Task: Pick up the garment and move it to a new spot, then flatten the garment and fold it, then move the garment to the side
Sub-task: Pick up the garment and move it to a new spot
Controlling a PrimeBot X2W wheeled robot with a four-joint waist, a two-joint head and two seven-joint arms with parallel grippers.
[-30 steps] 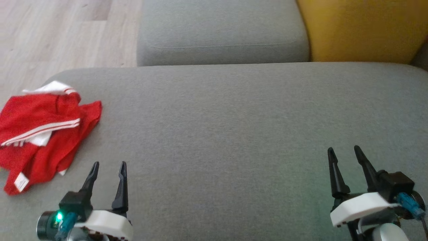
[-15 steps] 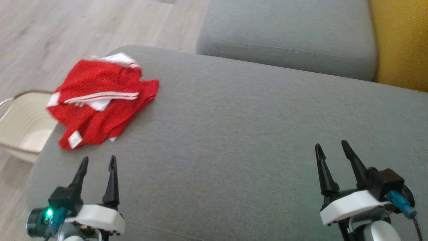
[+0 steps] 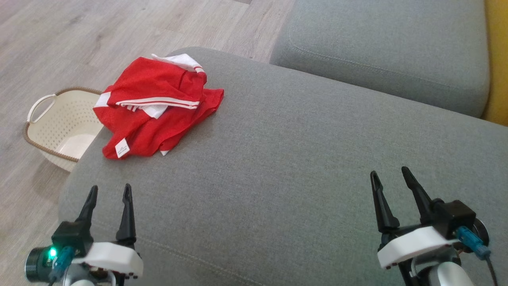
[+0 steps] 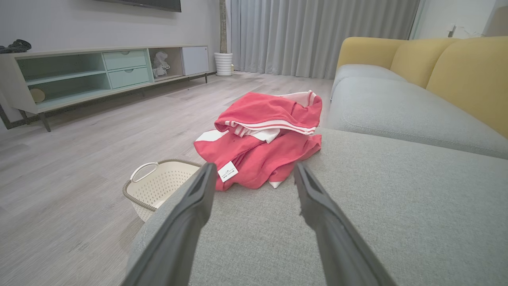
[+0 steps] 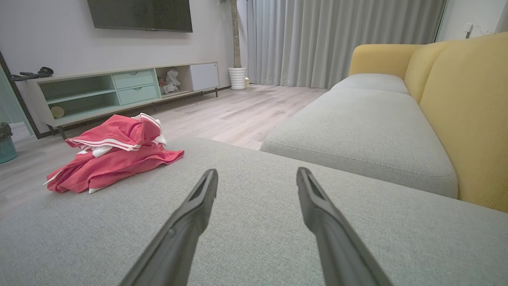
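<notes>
1. You're right at the start. The red garment (image 3: 154,107) is a crumpled heap at the far left corner of the grey sofa seat (image 3: 301,159). Its left edge looks to hang over the side, above the white basket (image 3: 59,119) next to the sofa.
2. Both grippers are empty with their fingers spread apart. The left gripper (image 3: 110,186) sits at the near left of the seat, a short reach from the heap. The right gripper (image 3: 388,171) is well off to the right.
3. I'd use the left one for the pickup. Aim for the raised striped fold (image 3: 158,104) on top instead of a thin flat hem, come down from above and let the fingers sink into the cloth before you pinch.
4. Lift clear before you carry it. Then head right, toward the bare middle of the seat. I reckon any drag to the left dumps it in the basket.
5. The head view gives you the layout from above: the overhang, both grippers and all that free seat.
6. The left wrist view has the heap dead ahead between the fingers. That low angle shows how tall it stands, plus a white tag (image 4: 228,171) at the near edge.
7. The right wrist view catches it side-on, with a flat tail spreading toward the middle of the seat.
</notes>
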